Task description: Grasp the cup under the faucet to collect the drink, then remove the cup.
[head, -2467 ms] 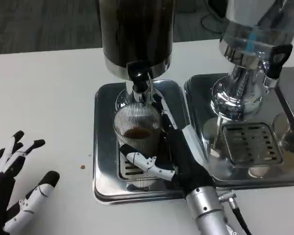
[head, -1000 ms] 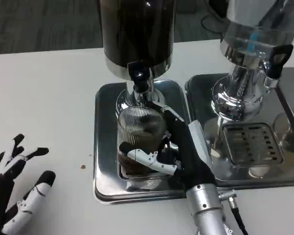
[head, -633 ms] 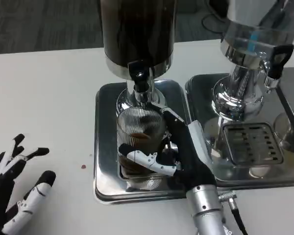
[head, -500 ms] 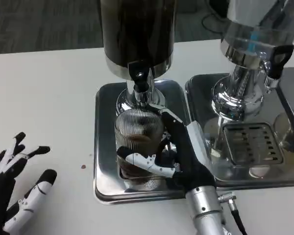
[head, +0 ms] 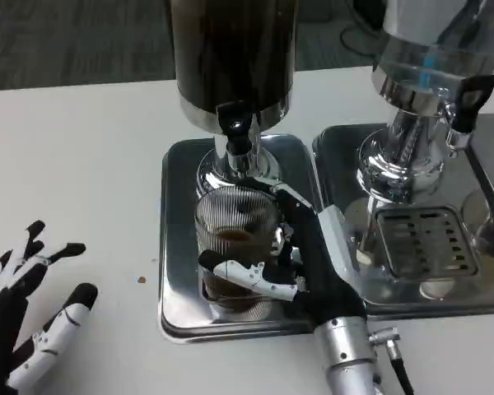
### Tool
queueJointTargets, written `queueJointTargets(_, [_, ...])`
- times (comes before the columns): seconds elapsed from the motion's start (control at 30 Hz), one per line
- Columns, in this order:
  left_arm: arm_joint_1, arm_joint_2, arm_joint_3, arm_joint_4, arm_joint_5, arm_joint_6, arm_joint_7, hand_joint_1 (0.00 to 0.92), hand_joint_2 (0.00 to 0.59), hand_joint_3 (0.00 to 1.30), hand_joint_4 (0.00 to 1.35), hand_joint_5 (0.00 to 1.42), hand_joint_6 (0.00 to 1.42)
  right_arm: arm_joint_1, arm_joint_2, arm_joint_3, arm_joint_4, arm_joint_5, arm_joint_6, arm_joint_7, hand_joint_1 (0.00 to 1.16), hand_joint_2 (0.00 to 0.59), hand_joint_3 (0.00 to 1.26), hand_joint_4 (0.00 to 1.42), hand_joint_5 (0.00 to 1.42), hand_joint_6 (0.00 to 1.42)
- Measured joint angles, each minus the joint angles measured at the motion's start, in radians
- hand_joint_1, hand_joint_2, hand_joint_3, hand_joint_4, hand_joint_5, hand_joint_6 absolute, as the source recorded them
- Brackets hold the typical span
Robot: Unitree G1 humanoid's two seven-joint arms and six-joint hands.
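A ribbed clear glass cup (head: 234, 239) holding dark drink stands over the drip grate of the left steel tray (head: 179, 247), under the black faucet (head: 235, 127) of the dark drink dispenser (head: 230, 58). My right hand (head: 300, 255) grips the cup from its right side, with fingers (head: 251, 276) wrapped across its front. My left hand (head: 25, 317) hovers over the white table at the lower left, holding nothing, with its fingers spread.
A second dispenser (head: 428, 74) with a clear tank and black tap stands on the right on its own steel tray (head: 420, 247). A small brown speck (head: 141, 280) lies on the table left of the tray. Bare white table stretches to the left.
The cup has barely moved and is still beneath the faucet, now gripped in my right hand. It holds more dark drink than at the start. My left hand has barely moved.
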Motion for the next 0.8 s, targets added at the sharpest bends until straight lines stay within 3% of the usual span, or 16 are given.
queueJointTargets(0.23, [-0.013, 0.0, -0.003, 0.011, 0.0, -0.005, 0.0, 0.0, 0.232, 0.29, 0.0, 0.07, 0.0, 0.056, -0.024, 0.008, -0.088, -0.07, 0.034, -0.031, 1.0, 0.145, 0.45, 0.56, 0.85, 1.31])
queueJointTargets(0.57, [-0.041, 0.0, -0.026, 0.039, 0.001, -0.007, -0.012, 0.0, 0.232, 0.28, 0.0, 0.07, 0.0, 0.118, -0.038, 0.006, -0.164, -0.083, 0.043, -0.042, 1.0, 0.144, 0.45, 0.57, 0.86, 1.32])
queueJointTargets(0.8, [-0.052, 0.002, -0.04, 0.046, 0.015, -0.007, -0.013, 0.0, 0.226, 0.25, 0.0, 0.06, 0.0, 0.137, -0.057, 0.013, -0.221, -0.133, 0.049, -0.066, 1.0, 0.144, 0.47, 0.58, 0.87, 1.32])
